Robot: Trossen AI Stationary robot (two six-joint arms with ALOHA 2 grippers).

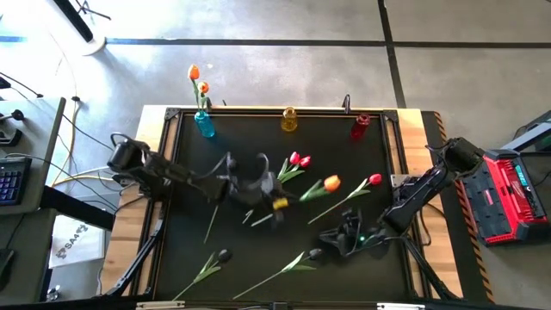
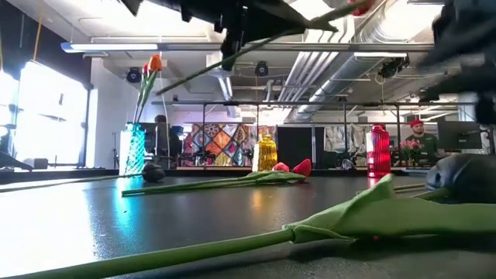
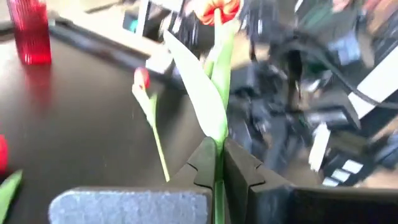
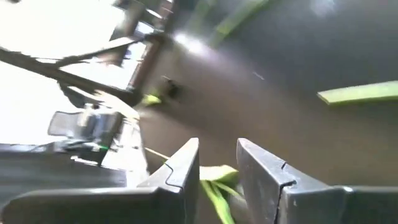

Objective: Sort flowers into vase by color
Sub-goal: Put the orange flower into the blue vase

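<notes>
My left gripper [image 1: 277,196] [image 3: 219,163] hangs over the middle of the black table, shut on an orange tulip [image 1: 331,182] [image 3: 217,9] held in the air. My right gripper [image 1: 344,234] [image 4: 217,168] hovers over the near right part, open, with a green leaf [image 4: 214,180] showing between its fingers; I cannot tell whether it touches. Along the far edge stand a blue vase [image 1: 204,125] with two orange tulips [image 1: 195,73], a yellow vase [image 1: 289,119] and a red vase [image 1: 360,127]. Red tulips [image 1: 300,160] [image 1: 374,179] and black tulips [image 1: 224,256] [image 1: 314,255] lie flat on the table. My left gripper pinches the orange tulip's green stem [image 3: 218,155] between its two fingers, just below a long leaf [image 3: 199,87]. The stem runs on past the fingertips to the head. In the low view the tulip [image 2: 263,43] is lifted clear and slants, head end higher.
The table has a raised black frame [image 1: 172,116] with wood showing outside it. A red-and-black case [image 1: 508,194] sits off the right edge. In the low view a big leaf [image 2: 372,213] lies close to the camera. Bare table shows at the far left and near middle.
</notes>
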